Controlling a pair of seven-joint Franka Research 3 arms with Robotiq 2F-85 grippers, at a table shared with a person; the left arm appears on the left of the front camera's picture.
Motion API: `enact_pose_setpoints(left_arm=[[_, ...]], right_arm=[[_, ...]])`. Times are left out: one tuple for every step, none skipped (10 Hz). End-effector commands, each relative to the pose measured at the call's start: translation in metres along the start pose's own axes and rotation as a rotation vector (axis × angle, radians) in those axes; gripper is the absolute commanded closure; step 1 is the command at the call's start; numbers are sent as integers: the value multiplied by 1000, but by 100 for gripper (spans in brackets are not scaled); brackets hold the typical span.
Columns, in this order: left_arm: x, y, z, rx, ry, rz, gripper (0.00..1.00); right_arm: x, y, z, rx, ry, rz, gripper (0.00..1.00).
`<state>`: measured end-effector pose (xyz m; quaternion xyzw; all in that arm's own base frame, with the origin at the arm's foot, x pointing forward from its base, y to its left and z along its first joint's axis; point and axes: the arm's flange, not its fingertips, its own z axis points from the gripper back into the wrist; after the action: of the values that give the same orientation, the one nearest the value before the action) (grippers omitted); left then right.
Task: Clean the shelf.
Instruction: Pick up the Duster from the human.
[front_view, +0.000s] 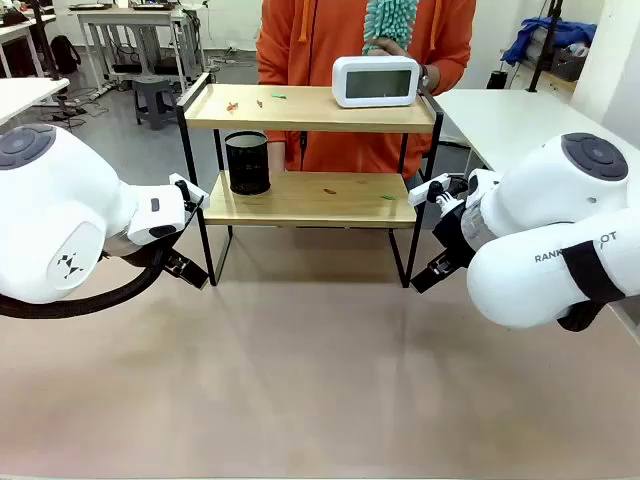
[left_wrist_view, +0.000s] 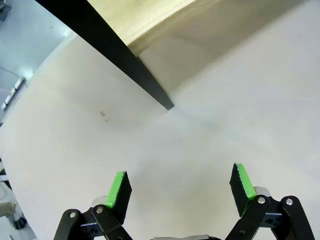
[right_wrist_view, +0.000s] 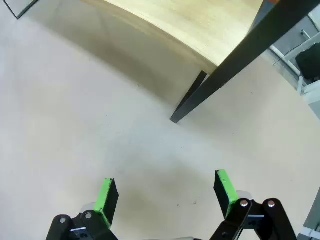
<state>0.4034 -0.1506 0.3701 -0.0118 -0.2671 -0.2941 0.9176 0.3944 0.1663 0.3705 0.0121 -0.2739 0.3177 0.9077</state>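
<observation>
Light wood and thin black metal make up the shelf (front_view: 300, 200): two pale boards, one above the other, in a slim frame on four legs, standing on the beige table (front_view: 320, 380). On the lower board a black mesh cup (front_view: 247, 162) stands at the left end, and a few small red and green scraps (front_view: 328, 190) lie toward the right. More scraps (front_view: 232, 103) dot the left half of the top board. A white clock (front_view: 375, 81) stands on the right half. Behind the shelf a person in an orange top (front_view: 300, 40) holds a teal duster (front_view: 385, 22) just above the clock.

The left gripper (left_wrist_view: 180, 182) sits low over the table, just outside the shelf's left front leg (left_wrist_view: 125, 55). Its green pads (left_wrist_view: 118, 189) are spread wide with nothing between them. In its wrist view the foot of that leg lies ahead of the fingers and apart from them.

The right gripper (right_wrist_view: 167, 192) mirrors it at the shelf's right front leg (right_wrist_view: 235, 65), released and empty. That leg's foot lies ahead of the pads (right_wrist_view: 225, 186), a little toward the right-hand one, not touching. The lower board's top and front edge show beyond the foot in both wrist views.
</observation>
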Motion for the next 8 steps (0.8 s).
enact_pose_setpoints(left_arm=[[0,0,0,0,-1,0,0],[0,0,0,0,-1,0,0],[0,0,0,0,-1,0,0],[0,0,0,0,-1,0,0],[0,0,0,0,-1,0,0],[0,0,0,0,-1,0,0],[0,0,0,0,-1,0,0],[0,0,0,0,-1,0,0]], right_arm=[[0,0,0,0,0,0,0],[0,0,0,0,0,0,0],[0,0,0,0,0,0,0],[0,0,0,0,0,0,0],[0,0,0,0,0,0,0],[0,0,0,0,0,0,0],[0,0,0,0,0,0,0],[0,0,0,0,0,0,0]])
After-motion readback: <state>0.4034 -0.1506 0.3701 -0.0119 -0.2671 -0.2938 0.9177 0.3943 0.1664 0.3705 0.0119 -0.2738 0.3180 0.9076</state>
